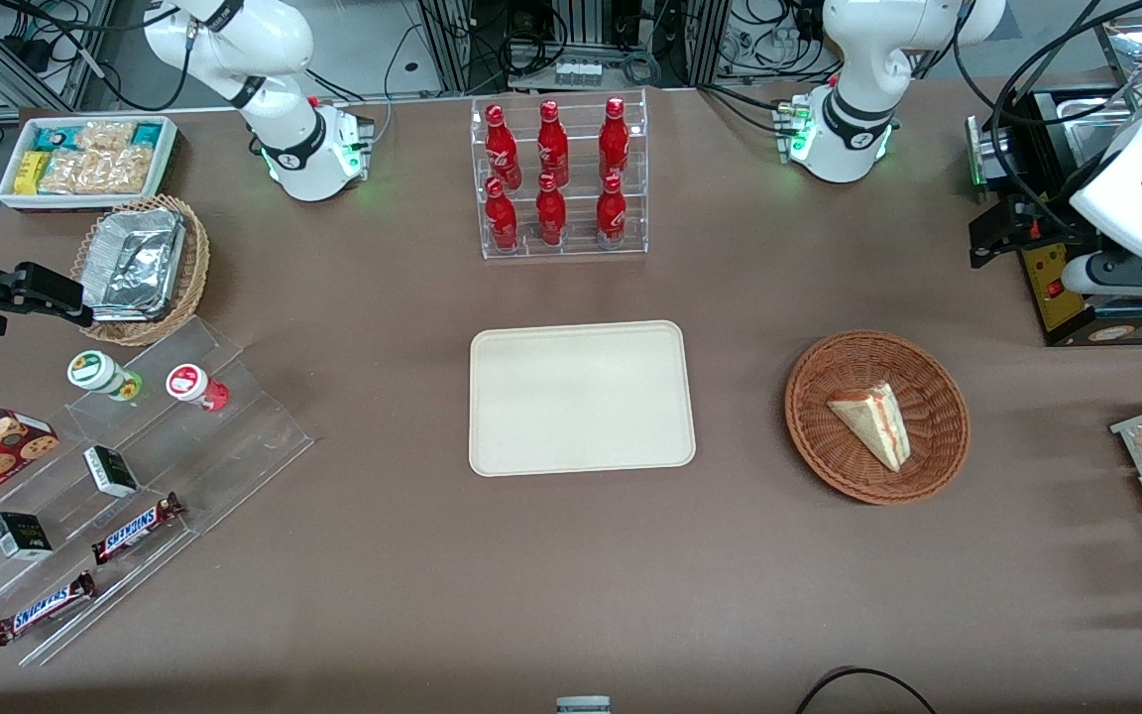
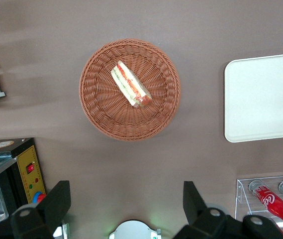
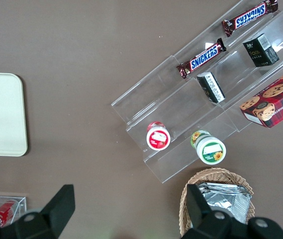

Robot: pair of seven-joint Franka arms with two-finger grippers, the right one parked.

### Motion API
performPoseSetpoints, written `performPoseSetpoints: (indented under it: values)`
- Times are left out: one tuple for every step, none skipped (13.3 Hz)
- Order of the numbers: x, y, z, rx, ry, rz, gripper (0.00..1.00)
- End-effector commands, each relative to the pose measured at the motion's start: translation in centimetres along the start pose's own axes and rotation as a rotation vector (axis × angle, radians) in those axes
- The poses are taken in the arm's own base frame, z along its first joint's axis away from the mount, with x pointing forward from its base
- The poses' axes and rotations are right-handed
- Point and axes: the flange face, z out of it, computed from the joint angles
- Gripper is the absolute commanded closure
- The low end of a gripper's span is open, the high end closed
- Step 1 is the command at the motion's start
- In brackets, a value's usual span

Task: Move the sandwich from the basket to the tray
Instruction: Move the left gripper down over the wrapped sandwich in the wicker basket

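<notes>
The left arm's hand (image 2: 126, 206) hangs high above the brown surface (image 1: 412, 555), with its two dark fingers (image 2: 56, 201) spread wide apart and nothing between them. In the front view this hand sits at the right edge of the frame, near a black machine with a yellow panel (image 1: 1052, 283), and it touches none of the task's things.

Below the hand, in the wrist view, lies the round reddish-brown basket (image 2: 101, 107). The sandwich (image 2: 131, 84) rests inside it, a little off the middle, with the red and green filling along its cut edge facing up. In the front view the basket (image 1: 829, 451) is in the lower right part of the frame and the sandwich (image 1: 873, 421) lies in it.

The cream tray (image 1: 581, 397) lies flat in the middle of the frame, well apart from the basket, with bare surface between them. Above the tray in the frame stands a clear rack of red bottles (image 1: 556, 174).
</notes>
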Motion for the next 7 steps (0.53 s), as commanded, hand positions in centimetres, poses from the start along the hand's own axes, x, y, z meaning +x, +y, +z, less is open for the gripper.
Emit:
performPoseSetpoints:
  values:
    - [-0.3, 0.0, -1.3, -0.006, 0.018, -0.010, 0.00]
    - [-0.2, -0.1, -1.1, -0.006, 0.015, -0.013, 0.00]
    - [0.0, -0.3, -0.7, -0.007, 0.007, -0.016, 0.00]
    - [0.2, -0.3, 0.2, -0.006, -0.009, -0.016, 0.00]
    - [0.3, -0.4, 0.9, 0.000, -0.021, -0.019, 0.00]
    - [0.8, -0.3, 1.7, 0.005, -0.015, -0.027, 0.00]
    - [1.1, -0.1, 2.9, 0.005, -0.018, -0.034, 0.00]
